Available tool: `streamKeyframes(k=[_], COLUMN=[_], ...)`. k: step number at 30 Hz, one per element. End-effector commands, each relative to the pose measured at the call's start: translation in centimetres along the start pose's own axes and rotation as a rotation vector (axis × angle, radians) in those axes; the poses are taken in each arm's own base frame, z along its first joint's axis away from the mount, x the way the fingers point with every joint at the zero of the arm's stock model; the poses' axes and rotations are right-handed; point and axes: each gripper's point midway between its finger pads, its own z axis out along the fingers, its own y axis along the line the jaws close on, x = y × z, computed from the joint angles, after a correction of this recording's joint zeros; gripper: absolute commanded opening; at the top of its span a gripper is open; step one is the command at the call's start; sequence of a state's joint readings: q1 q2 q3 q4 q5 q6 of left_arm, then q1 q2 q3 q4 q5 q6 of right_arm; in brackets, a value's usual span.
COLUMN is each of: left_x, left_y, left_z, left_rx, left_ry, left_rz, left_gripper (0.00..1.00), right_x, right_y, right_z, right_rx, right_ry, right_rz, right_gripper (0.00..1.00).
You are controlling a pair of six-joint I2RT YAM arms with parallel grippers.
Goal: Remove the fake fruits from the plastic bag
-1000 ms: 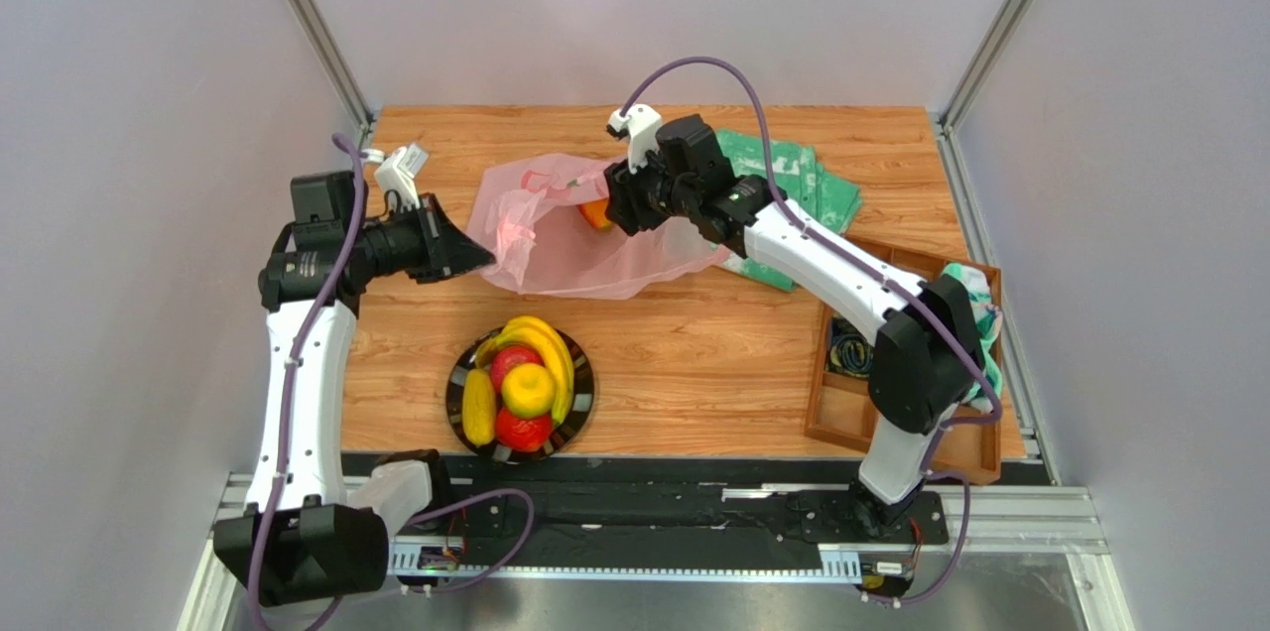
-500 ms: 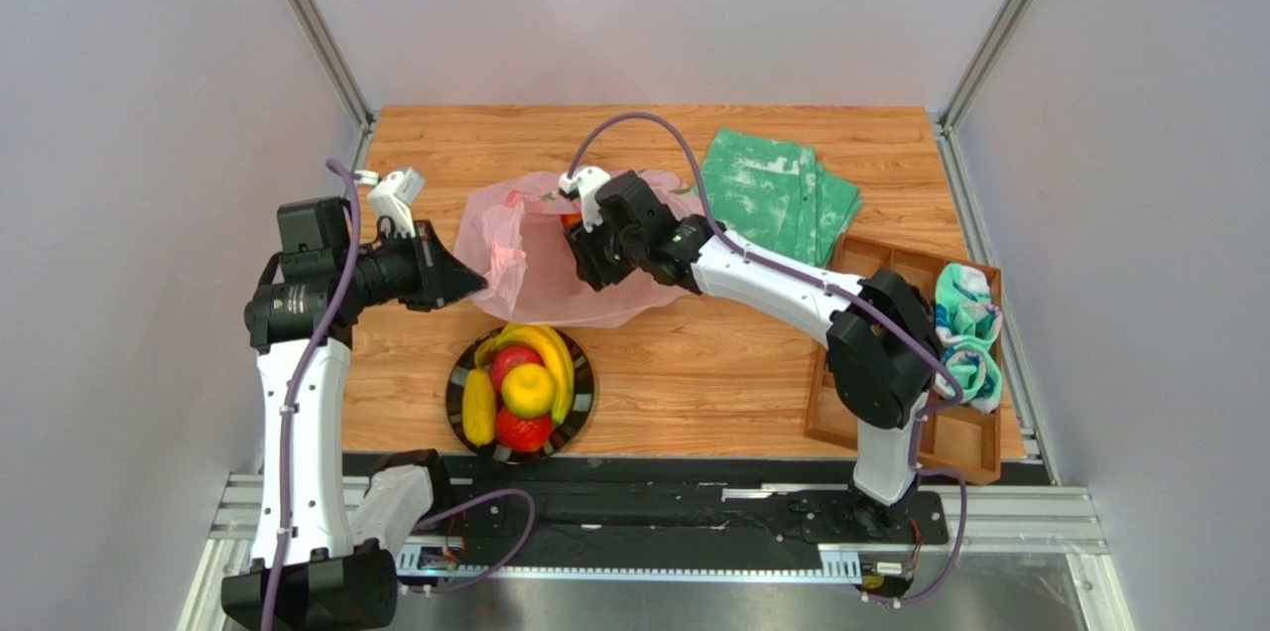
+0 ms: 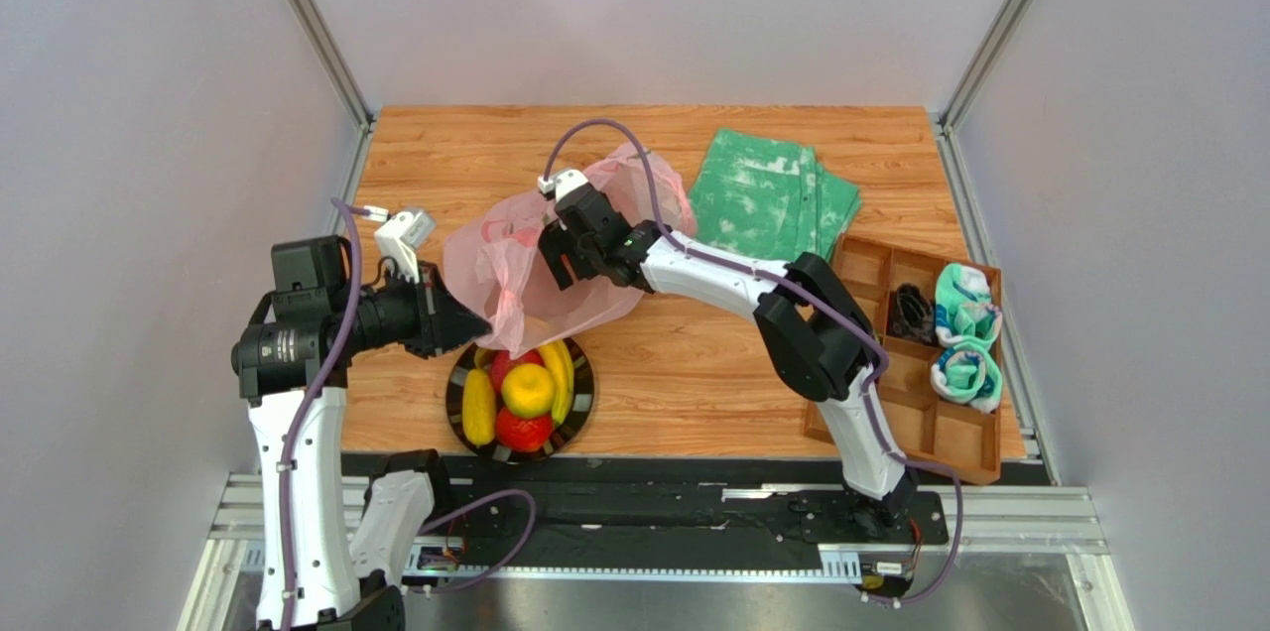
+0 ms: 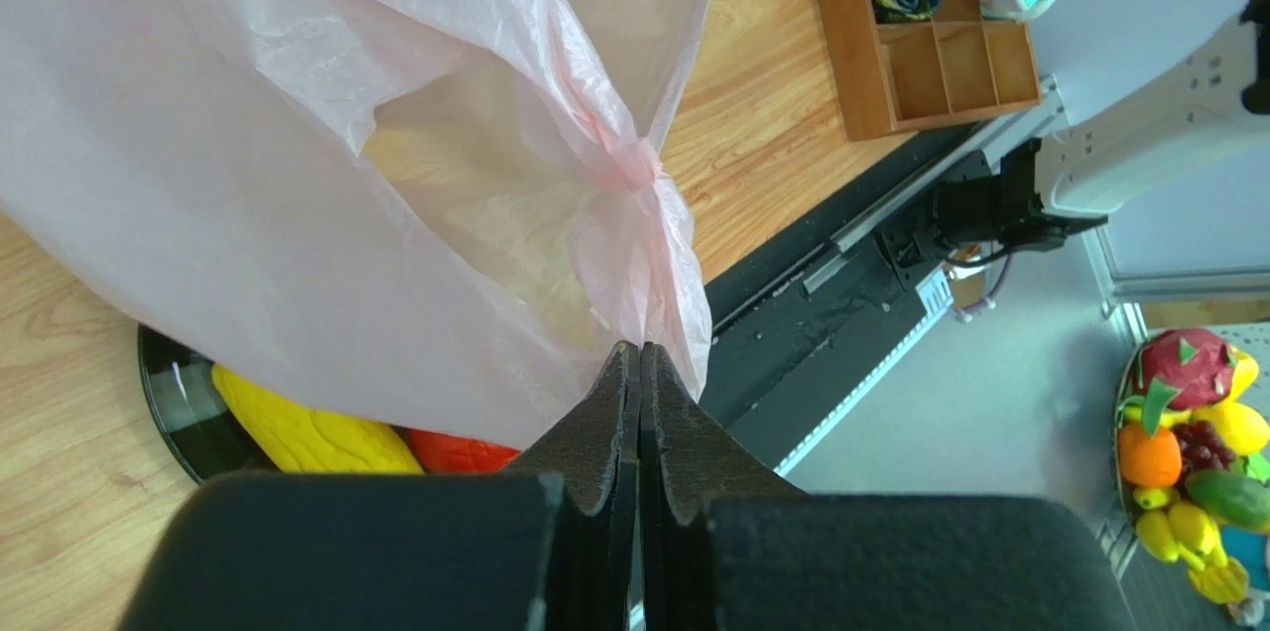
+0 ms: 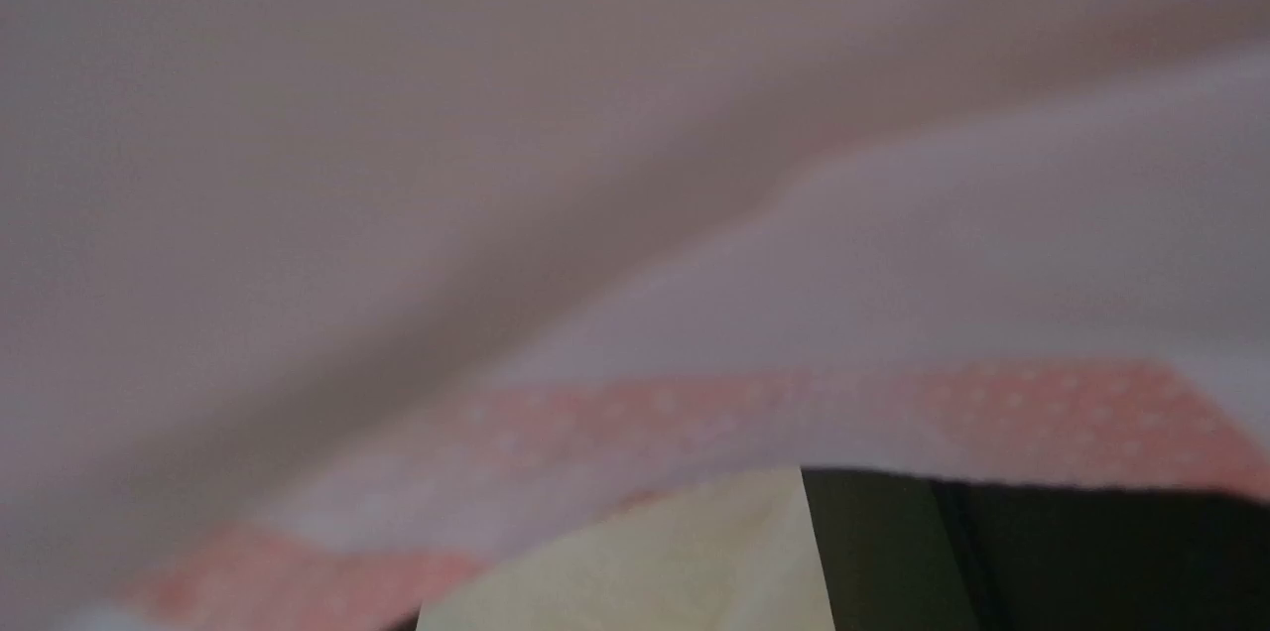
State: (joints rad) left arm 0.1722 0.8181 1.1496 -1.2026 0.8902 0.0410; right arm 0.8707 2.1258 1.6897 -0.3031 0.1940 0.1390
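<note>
The pink plastic bag (image 3: 515, 274) hangs lifted over the table's left middle, and it also covers the upper left of the left wrist view (image 4: 298, 170). My left gripper (image 3: 452, 322) is shut on a bunched edge of the bag (image 4: 641, 351). My right gripper (image 3: 559, 256) is pushed into the bag from the right. Its wrist view shows mostly blurred pink film (image 5: 596, 215), so most of its jaws and any fruit in them are hidden. A black plate (image 3: 455, 390) near the front holds bananas (image 3: 558, 368), a lemon (image 3: 526, 389), red apples (image 3: 522, 430) and a yellow fruit (image 3: 477, 408).
A folded green-and-white cloth (image 3: 775, 197) lies at the back right. A wooden compartment tray (image 3: 872, 267) with cables and teal cloth sits at the right edge. The bag's lower edge hangs just above the plate.
My right gripper moved left and nearer, deeper into the bag. The orange seen by it earlier no longer shows. My left gripper pulled the bag edge nearer.
</note>
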Motion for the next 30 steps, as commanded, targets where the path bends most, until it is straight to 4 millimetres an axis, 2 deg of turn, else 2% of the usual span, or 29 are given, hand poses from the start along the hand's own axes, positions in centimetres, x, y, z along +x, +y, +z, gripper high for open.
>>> streamKeyframes(k=[1, 6, 12, 15, 18, 21, 24, 26, 27, 29, 30], left_x=[-0.2, 0.5, 1.1, 0.9, 0.9, 1.1, 1.5, 1.7, 1.7, 1.6, 1.5], left_y=[-1.8, -2.2, -1.8, -1.7, -1.8, -1.8, -1.5, -1.4, -1.4, -1.2, -1.2], left_z=[-1.1, -1.1, -0.7, -0.6, -0.6, -0.6, -0.5, -0.3, -0.3, -0.2, -0.2], left_rx=[0.041, 0.064, 0.066, 0.066, 0.065, 0.066, 0.058, 0.058, 0.058, 0.056, 0.052], left_ry=[-0.017, 0.001, 0.014, 0.012, 0.012, 0.017, 0.024, 0.029, 0.025, 0.022, 0.020], left_rz=[0.056, 0.035, 0.015, 0.000, -0.008, -0.010, -0.020, -0.034, -0.034, -0.040, -0.044], left_gripper=[0.00, 0.00, 0.00, 0.00, 0.00, 0.00, 0.00, 0.00, 0.00, 0.00, 0.00], right_x=[-2.9, -3.0, -2.1, -1.5, -1.0, -1.3, -2.3, -3.0, -3.3, -3.6, -3.6], right_y=[-0.1, 0.9, 4.6, 5.3, 5.7, 6.0, 6.5, 7.3, 7.7, 8.3, 8.7], right_z=[0.5, 1.4, 3.1, 4.0, 4.8, 5.5, 5.7, 5.6, 5.7, 5.8, 5.7], right_rx=[0.046, 0.021, -0.154, -0.176, -0.192, -0.196, -0.217, -0.258, -0.276, -0.315, -0.342], right_ry=[-0.074, -0.076, -0.046, -0.031, -0.023, -0.040, -0.072, -0.096, -0.108, -0.123, -0.123], right_rz=[0.052, 0.047, 0.028, 0.029, 0.027, 0.028, 0.011, -0.009, -0.014, -0.034, -0.046], right_gripper=[0.82, 0.90, 0.93, 0.91, 0.84, 0.71, 0.66, 0.67, 0.73, 0.77, 0.65])
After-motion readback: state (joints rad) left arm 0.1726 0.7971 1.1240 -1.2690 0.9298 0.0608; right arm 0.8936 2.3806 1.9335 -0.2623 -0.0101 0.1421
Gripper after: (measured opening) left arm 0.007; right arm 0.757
